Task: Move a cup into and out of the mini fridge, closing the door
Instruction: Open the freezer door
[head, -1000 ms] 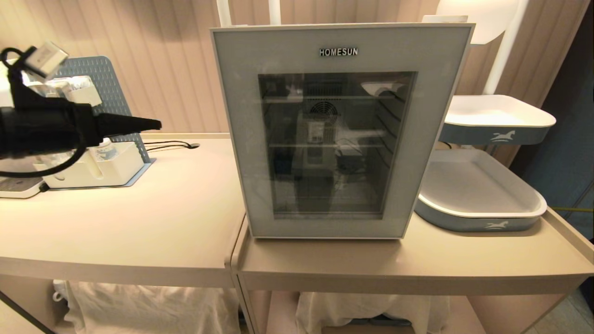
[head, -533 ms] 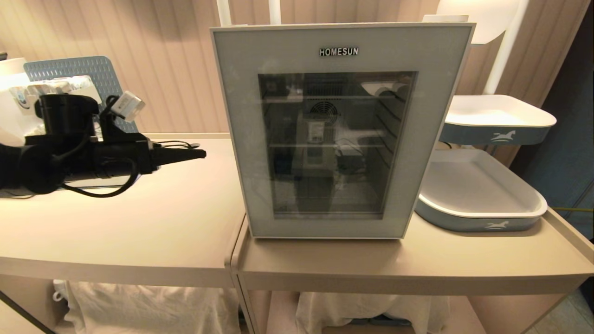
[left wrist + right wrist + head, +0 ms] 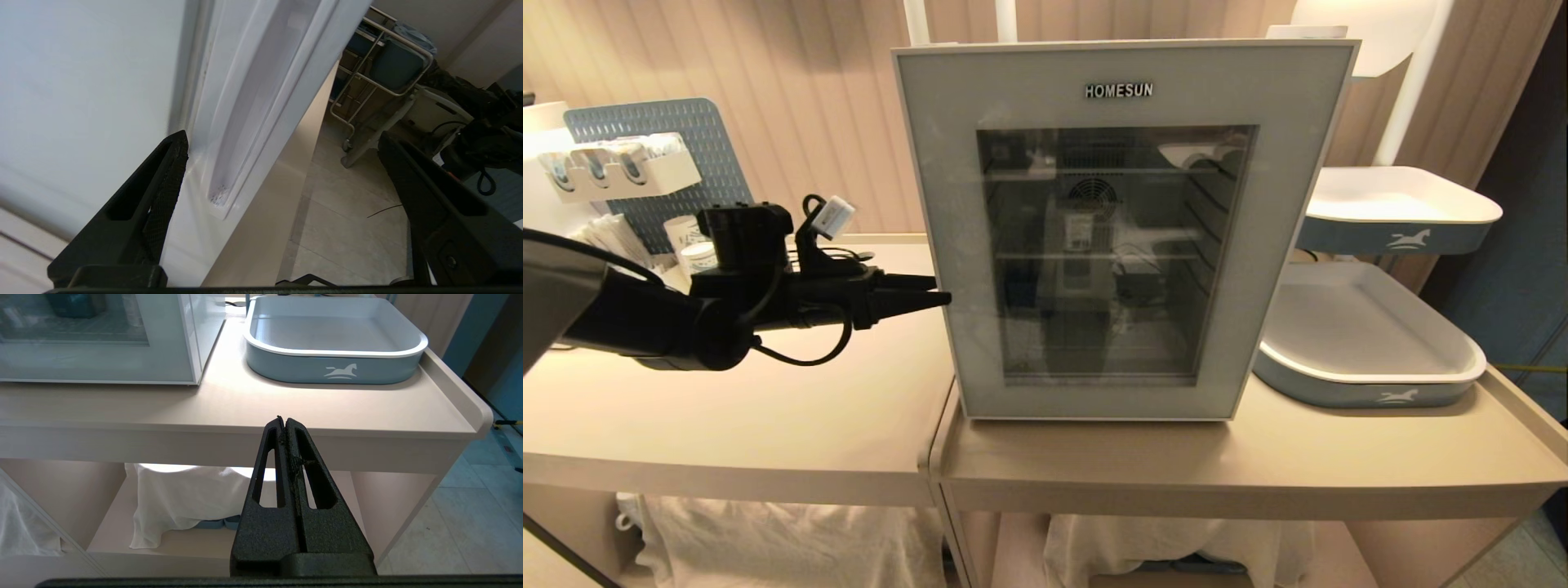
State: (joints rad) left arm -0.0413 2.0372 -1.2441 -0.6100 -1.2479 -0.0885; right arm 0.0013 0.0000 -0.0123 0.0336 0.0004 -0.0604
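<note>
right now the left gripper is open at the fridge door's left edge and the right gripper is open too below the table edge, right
Not quite. The right gripper is shut: the right wrist view shows its fingers pressed together below the table edge. The rest holds: the left gripper is open at the left edge of the door.

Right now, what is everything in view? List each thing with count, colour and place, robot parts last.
mini fridge: one, white, on the right table.
door: one, pale grey-blue frame with dark glass, shut, facing the camera.
tables: two, beige, side by side.
trays: two, white with blue-grey walls, right of the fridge, one raised above the other.
pegboard: one, blue, at the wall on the left table.
white cloths: under the tables.
trolley: one, metal-framed, on the floor, in the left wrist view.
left gripper: black, fingers open, at the door's left edge.
right gripper: black, shut, below the table front.
</note>
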